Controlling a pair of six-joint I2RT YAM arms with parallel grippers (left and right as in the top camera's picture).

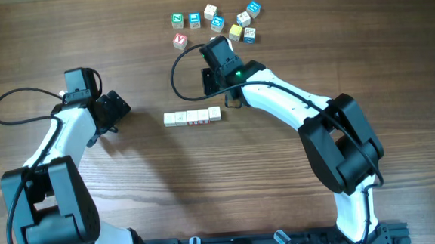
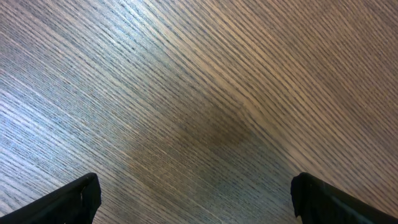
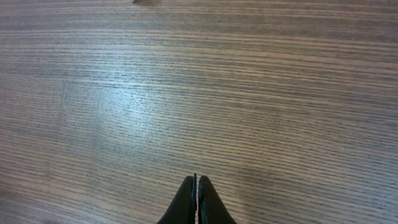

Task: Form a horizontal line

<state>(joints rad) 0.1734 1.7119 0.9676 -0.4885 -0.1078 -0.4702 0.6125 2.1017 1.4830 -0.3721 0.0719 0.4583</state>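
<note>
**Five-cube row set mid-counter, right arm bent over its end**

The horizontal line (image 1: pixel 192 117) lies near the middle of the counter (image 1: pixel 131 195). It is made of five pale cubes set side by side, touching, and running straight from left to right. Faint red marks show on some near sides.

The right arm rises from the near edge and folds at a dark elbow. Its white forearm then reaches left and away from the base. Its wrist ends just beyond and to the right of the row's right-hand cube. From overhead, it cannot be told whether any part of the wrist touches that cube.

In the wrist view the right pincer (image 3: pixel 196 180) is pressed together, its two fingers meeting in a single seam with nothing between them. Only bare wood grain lies ahead of it.

Past the wrist, at the far side of the counter, sit the loose cubes (image 1: pixel 217 23). They form a scattered cluster with blue, green, yellow and red faces, well apart from the row. A black cable (image 1: pixel 175 68) loops out to the left of the right wrist.

The left arm bends up from its base on the near left. Its wrist points right towards the row but stops well short of it. The left pincer (image 2: pixel 194 180) is spread wide, its fingers (image 2: pixel 81 199) at the lower corners of its own view, with plain counter between them.
</note>
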